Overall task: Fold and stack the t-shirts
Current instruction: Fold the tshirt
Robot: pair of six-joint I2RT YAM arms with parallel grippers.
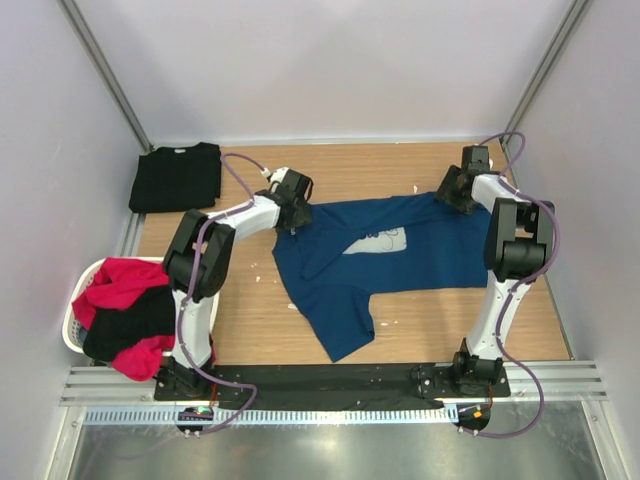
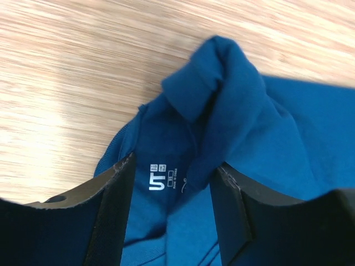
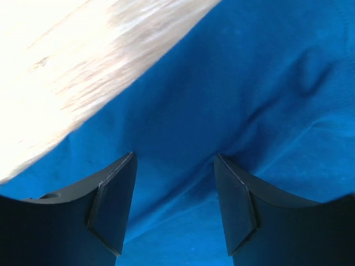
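Position: navy t-shirt (image 1: 400, 255) lies spread on the table (image 1: 440, 320), long axis left to right. The left gripper (image 1: 297, 218) straddles its collar end and the right gripper (image 1: 450, 198) its far hem corner. Both have their jaws apart over the cloth, with nothing pinched yet.

**A:** where's everything sitting rn?

**B:** On my feed the spread tee (image 1: 400, 262) lies in the middle of the counter (image 1: 250, 320), folded tee (image 1: 177, 177) in the far left corner, basket (image 1: 84, 273) with more tees (image 1: 125, 310) off the counter's near left edge.
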